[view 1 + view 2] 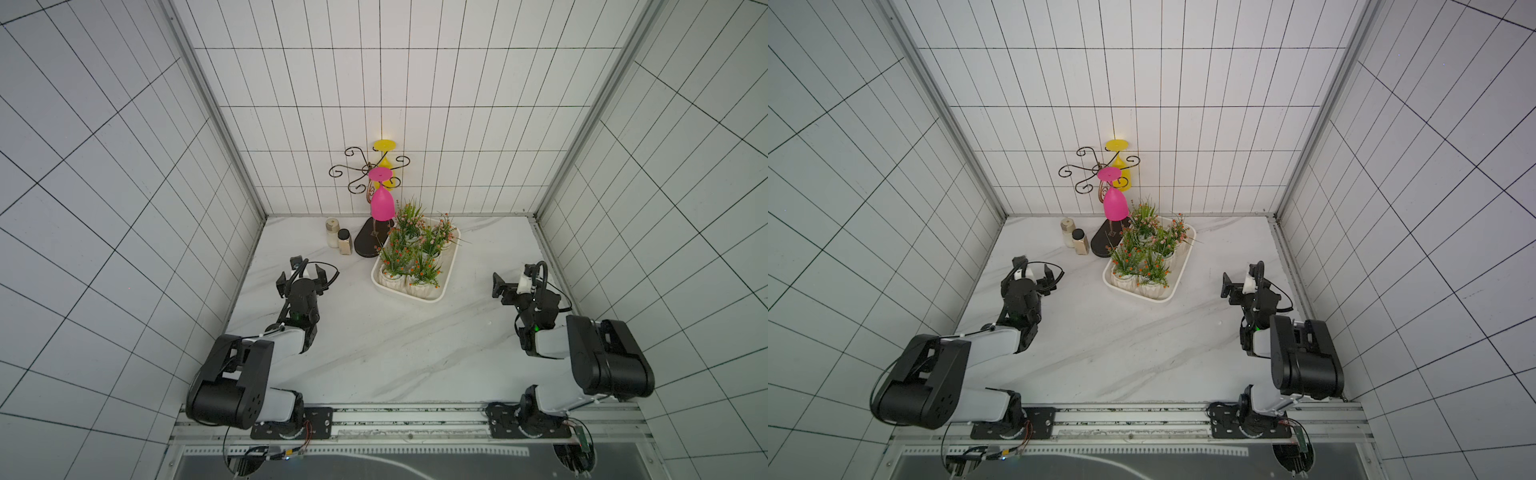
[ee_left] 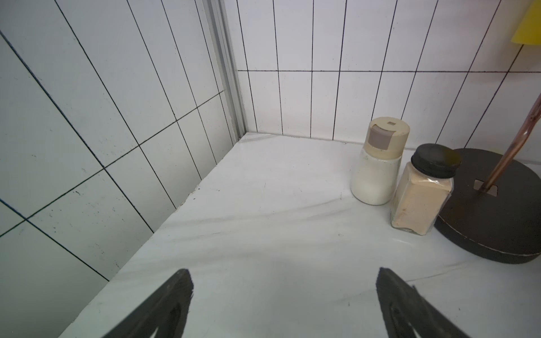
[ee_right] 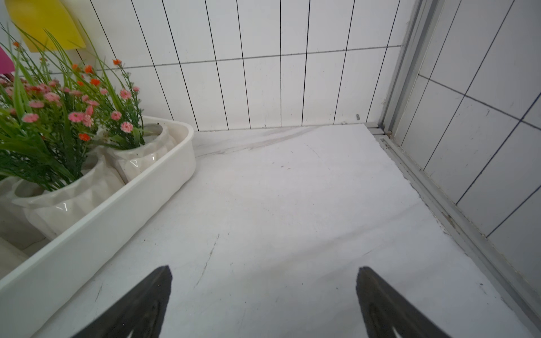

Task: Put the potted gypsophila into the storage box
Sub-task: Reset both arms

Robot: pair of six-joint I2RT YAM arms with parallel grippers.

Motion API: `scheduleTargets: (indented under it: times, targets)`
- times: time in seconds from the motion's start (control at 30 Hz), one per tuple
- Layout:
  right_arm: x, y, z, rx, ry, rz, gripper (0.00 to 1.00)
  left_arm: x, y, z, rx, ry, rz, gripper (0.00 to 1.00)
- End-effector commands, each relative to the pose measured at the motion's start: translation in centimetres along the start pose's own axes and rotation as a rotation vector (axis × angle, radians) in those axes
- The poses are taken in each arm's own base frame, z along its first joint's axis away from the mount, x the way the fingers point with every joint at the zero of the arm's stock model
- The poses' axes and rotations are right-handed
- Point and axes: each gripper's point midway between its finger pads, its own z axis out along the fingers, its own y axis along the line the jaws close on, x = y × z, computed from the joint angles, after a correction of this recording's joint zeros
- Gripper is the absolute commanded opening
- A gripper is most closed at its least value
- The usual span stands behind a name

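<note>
The white storage box (image 1: 451,262) (image 1: 1184,266) stands at the back of the marble table, right of centre. Several potted gypsophila (image 1: 415,253) (image 1: 1148,255) stand inside it: white ribbed pots with green stems and small pink and orange flowers. In the right wrist view the box wall (image 3: 96,234) and two of the pots (image 3: 70,199) lie off to one side. My left gripper (image 1: 307,269) (image 1: 1034,272) (image 2: 284,272) hovers open and empty left of the box. My right gripper (image 1: 513,276) (image 1: 1241,279) (image 3: 265,269) is open and empty to the box's right, over bare table.
Two spice jars, white (image 1: 332,232) (image 2: 376,172) and tan with a black lid (image 1: 345,242) (image 2: 421,193), stand left of a dark rack base (image 1: 371,243) (image 2: 494,216). A pink goblet (image 1: 381,203) and a yellow one (image 1: 384,146) hang on the rack. Tiled walls enclose three sides.
</note>
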Motion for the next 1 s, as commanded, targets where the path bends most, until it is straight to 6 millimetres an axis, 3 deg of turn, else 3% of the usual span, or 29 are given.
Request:
scheduleTargets:
  times: [0.0,0.1,0.2,0.3,0.97]
  targets:
    - [-1.1,0.3,-0.3,0.013,-0.062,-0.038,0.99,-0.4,-1.4,0.0,0.080,-0.081,0.005,0.97]
    - [-0.8,0.3,-0.1,0.017,-0.038,-0.041,0.99,0.5,-2.3,-0.1,0.131,-0.100,0.029,0.97]
    - [-0.8,0.3,-0.1,0.019,-0.038,-0.042,0.99,0.2,-2.9,-0.1,0.154,-0.137,0.044,0.97]
    - [-0.8,0.3,0.0,0.026,-0.039,-0.044,0.99,0.7,-3.1,1.0,0.176,-0.065,0.036,0.97]
    - [-0.8,0.3,0.0,0.029,-0.041,-0.045,0.99,1.0,-2.9,1.4,0.183,-0.029,0.031,0.97]
